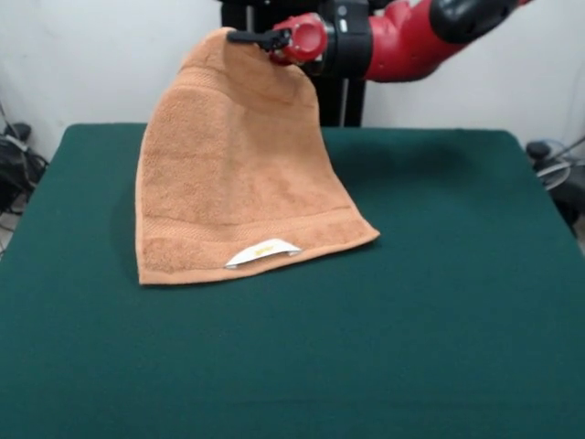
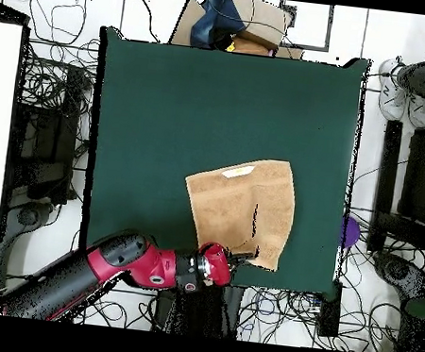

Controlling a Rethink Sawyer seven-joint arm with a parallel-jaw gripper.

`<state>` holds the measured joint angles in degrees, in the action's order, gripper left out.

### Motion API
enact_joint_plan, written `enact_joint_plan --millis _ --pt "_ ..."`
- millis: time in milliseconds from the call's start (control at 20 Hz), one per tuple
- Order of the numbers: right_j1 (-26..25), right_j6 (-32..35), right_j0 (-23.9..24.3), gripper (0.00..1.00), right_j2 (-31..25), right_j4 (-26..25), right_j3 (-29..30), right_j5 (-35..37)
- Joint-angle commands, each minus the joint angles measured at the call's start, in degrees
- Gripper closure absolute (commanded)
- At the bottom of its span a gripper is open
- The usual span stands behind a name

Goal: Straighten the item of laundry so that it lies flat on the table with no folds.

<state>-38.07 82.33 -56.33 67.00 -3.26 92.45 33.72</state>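
A white wall stands behind the dark green table [image 1: 439,302], and in the overhead view many cables lie on the floor around it. A cardboard box [image 2: 257,23] with a dark cloth on it sits at the table's 12 o'clock edge in that view, and a pair of shoes [image 2: 404,90] lies toward 2 o'clock, off the table.

The tan terry towel [image 1: 233,197] is partly lifted. In the front view its upper edge hangs high at 12 o'clock, pinched in the black fingers of the gripper [image 1: 260,38], which press together on the cloth. From there the towel slopes down toward the camera, and its lower border band rests on the felt. The small white label [image 1: 263,251] with a yellow mark sits at this lower edge, curled a little upward.

The red and black arm [image 1: 402,37] enters from 1 o'clock. In the overhead view the arm comes from 7 o'clock and the gripper [image 2: 241,258] meets the towel [image 2: 241,206] at the towel's 6 o'clock edge, close to the table's edge.
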Motion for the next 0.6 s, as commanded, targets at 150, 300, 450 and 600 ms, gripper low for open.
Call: enact_joint_plan --millis 150,300,450,600 --pt "-0.2 10.0 2.6 1.0 -3.8 -1.3 -7.9 6.5" --pt "-0.2 10.8 2.7 1.0 -3.9 -1.4 -8.3 6.4" --pt "-0.2 11.5 2.8 1.0 -4.0 -1.4 -8.4 5.9" --pt "-0.3 11.9 2.9 1.0 -3.9 -1.3 -9.0 5.9"
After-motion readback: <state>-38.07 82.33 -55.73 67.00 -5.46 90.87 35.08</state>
